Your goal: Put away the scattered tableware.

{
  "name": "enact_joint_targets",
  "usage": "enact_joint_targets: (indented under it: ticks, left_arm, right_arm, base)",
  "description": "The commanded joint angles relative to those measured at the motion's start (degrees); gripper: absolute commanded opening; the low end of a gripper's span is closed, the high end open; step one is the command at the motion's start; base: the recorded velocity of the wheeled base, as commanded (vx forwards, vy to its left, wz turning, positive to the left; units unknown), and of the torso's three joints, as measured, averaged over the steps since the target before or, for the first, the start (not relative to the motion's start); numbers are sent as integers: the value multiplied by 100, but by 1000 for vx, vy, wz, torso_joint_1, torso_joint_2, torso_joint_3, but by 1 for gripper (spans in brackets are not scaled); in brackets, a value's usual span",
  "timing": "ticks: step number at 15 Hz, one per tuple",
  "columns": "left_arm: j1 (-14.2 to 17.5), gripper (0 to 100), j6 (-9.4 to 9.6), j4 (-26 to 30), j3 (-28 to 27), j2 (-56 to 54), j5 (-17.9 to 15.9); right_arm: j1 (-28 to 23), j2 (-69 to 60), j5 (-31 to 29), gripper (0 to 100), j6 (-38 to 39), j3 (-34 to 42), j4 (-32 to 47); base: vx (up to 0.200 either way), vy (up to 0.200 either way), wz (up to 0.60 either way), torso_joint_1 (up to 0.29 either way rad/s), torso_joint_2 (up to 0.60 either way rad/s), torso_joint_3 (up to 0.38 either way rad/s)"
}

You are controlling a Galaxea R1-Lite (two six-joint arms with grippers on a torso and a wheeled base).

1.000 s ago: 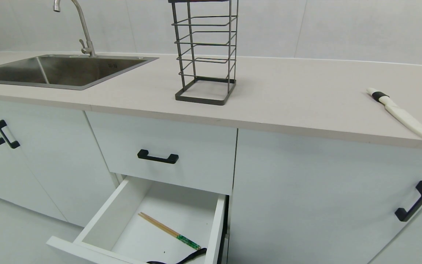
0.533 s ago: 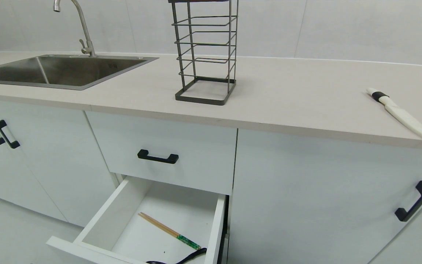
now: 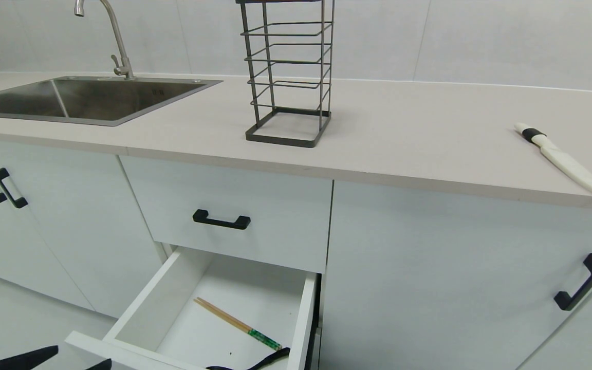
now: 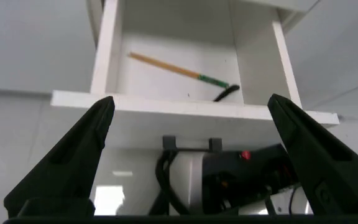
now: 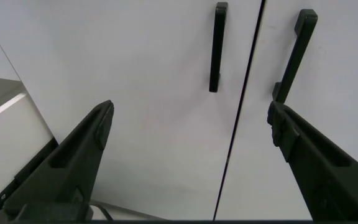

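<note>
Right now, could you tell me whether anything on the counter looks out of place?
Yes, the white knife lies loose on the countertop at the robot's right, angled, with its tip close to the front edge. The chopsticks already lie in the open drawer below.

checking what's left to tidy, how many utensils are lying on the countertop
1: a white knife with a black band lies near the right front edge of the beige countertop. More could lie past the picture's edges.
</note>
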Motion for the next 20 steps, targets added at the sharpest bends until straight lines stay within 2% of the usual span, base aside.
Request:
enact_joint_targets:
  ticks: [1, 3, 5, 6, 10, 11, 12, 18, 20]
  left_arm:
    - [-270, 100, -223, 17, 12, 994, 1]
    - [-402, 100, -232, 53, 65, 1161, 18]
    - [-885, 100, -232, 386, 82, 1187, 62]
    - [-1008, 100, -223, 553, 82, 1196, 62]
    - [-1096, 100, -162, 580, 135, 1416, 194]
    - [-1105, 100, 85, 518, 161, 1680, 572]
    - [-1105, 100, 234, 395, 179, 1864, 598]
    - [-1122, 100, 278, -624, 460, 2770, 818]
    - [-1193, 100, 269, -765, 460, 2901, 836]
  right_arm:
    - [1, 16, 2, 100, 0, 1, 2]
    - [1, 16, 2, 100, 0, 1, 2]
    - [1, 16, 2, 100, 0, 1, 2]
    - [1, 16, 2, 100, 0, 1, 2]
    - [1, 16, 2, 100, 0, 1, 2]
    - [1, 16, 2, 100, 0, 1, 2]
    - [1, 16, 2, 100, 0, 1, 2]
    - [1, 16, 2, 100, 0, 1, 2]
    - [1, 16, 2, 100, 0, 1, 2]
  base:
    - [0, 0, 0, 0, 0, 0]
    - [0, 0, 0, 0, 0, 0]
    - [0, 0, 0, 0, 0, 0]
    - [0, 0, 0, 0, 0, 0]
    - [0, 0, 0, 0, 0, 0]
    - [0, 0, 0, 0, 0, 0]
    - [0, 0, 0, 0, 0, 0]
    - [0, 0, 0, 0, 0, 0]
    - [0, 0, 0, 0, 0, 0]
